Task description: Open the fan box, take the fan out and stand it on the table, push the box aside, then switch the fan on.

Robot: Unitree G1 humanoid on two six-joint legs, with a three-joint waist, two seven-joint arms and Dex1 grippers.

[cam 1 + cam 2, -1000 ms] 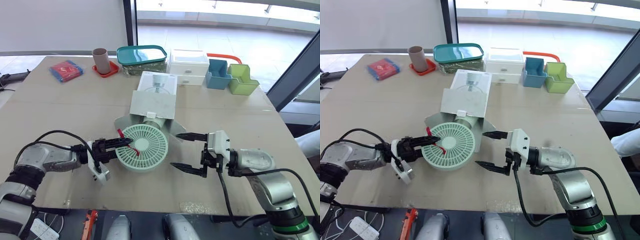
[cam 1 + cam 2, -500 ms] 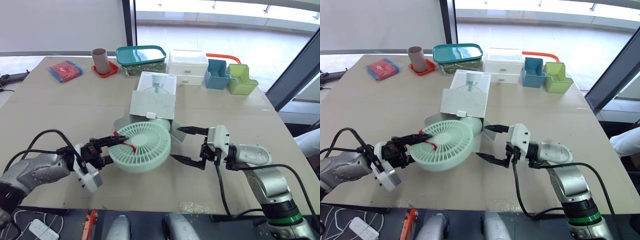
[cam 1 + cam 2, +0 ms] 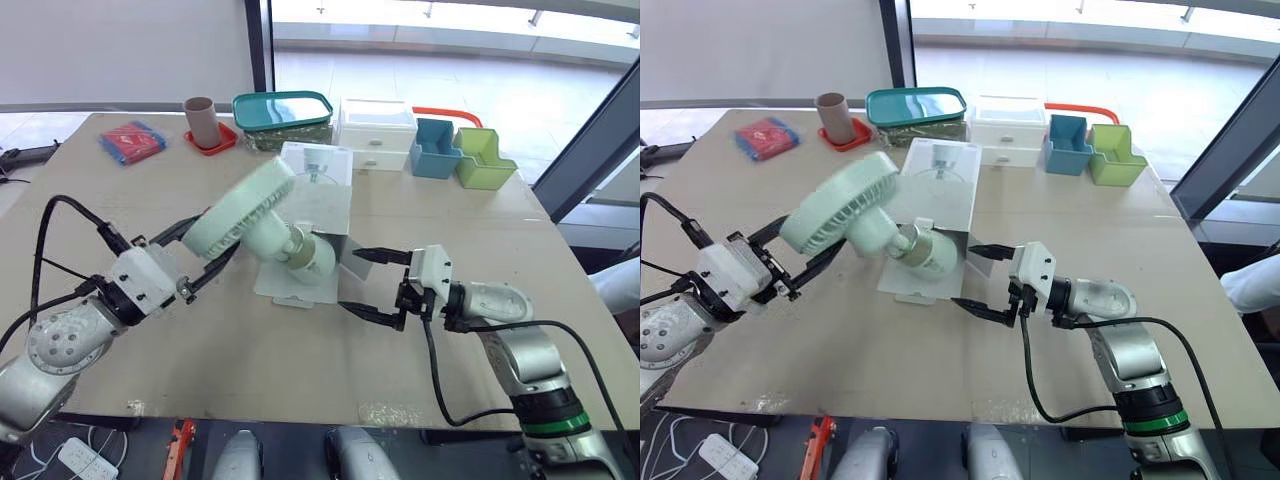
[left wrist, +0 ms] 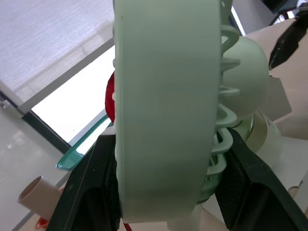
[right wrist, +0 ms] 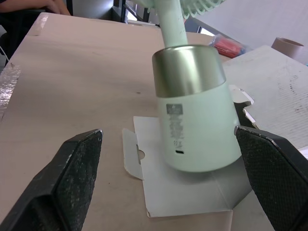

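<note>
The pale green fan (image 3: 243,212) is tilted, its round head raised to the left. Its base with a gold band (image 3: 303,256) is low over the front flap of the open white fan box (image 3: 318,195). My left gripper (image 3: 203,250) is shut on the rim of the fan head, one black finger (image 4: 89,192) on each side of it. My right gripper (image 3: 367,285) stands open just to the right of the base, apart from it. In the right wrist view the base (image 5: 195,130) hangs just above the white flap (image 5: 159,192) between the wide-spread fingers.
Along the table's back stand a red packet (image 3: 132,141), a brown cup on a red coaster (image 3: 201,120), a teal-lidded container (image 3: 284,112), a white drawer unit (image 3: 378,132), a blue bin (image 3: 434,150) and a green bin (image 3: 483,160).
My left gripper has lifted the fan head up and to the left, swinging the fan from lying face-up to tilted. The right gripper edged towards the back of the table, still open.
</note>
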